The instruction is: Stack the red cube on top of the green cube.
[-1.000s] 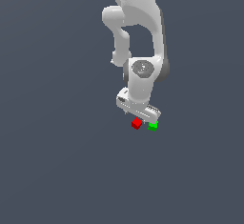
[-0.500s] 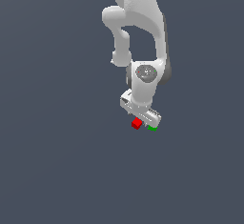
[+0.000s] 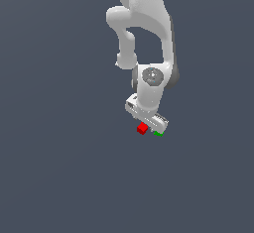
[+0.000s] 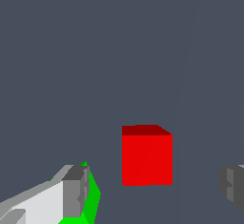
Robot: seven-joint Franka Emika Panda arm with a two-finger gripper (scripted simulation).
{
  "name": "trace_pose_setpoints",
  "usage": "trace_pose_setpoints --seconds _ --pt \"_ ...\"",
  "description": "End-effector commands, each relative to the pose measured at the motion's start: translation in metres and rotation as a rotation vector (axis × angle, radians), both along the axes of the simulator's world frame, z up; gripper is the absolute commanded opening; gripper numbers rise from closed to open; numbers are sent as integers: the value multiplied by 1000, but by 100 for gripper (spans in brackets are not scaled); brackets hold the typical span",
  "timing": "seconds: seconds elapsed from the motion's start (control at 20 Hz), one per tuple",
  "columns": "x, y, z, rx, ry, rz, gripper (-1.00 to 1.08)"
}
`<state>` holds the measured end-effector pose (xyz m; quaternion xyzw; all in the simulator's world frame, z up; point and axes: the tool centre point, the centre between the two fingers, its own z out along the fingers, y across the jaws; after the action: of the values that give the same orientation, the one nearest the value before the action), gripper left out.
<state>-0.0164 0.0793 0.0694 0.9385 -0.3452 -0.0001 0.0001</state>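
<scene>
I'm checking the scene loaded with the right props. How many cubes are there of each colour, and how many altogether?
Red: 1, the red cube, seen between the open fingers of the gripper.
Green: 1, the green cube, mostly hidden behind one finger in the wrist view.
Total: 2 cubes.

Flat even simulator light, no cast shadows or glare; renders sharp, exterior view perhaps slightly coarse.
</scene>
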Motion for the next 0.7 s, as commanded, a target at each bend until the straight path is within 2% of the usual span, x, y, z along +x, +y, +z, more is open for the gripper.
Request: trace_pose_setpoints --seconds 0.0,0.3,0.65 --pt "0 0 1 0 0 4 100" --pt "0 -1 -8 0 0 2 100" --pt "-1 -1 -40 0 0 3 100"
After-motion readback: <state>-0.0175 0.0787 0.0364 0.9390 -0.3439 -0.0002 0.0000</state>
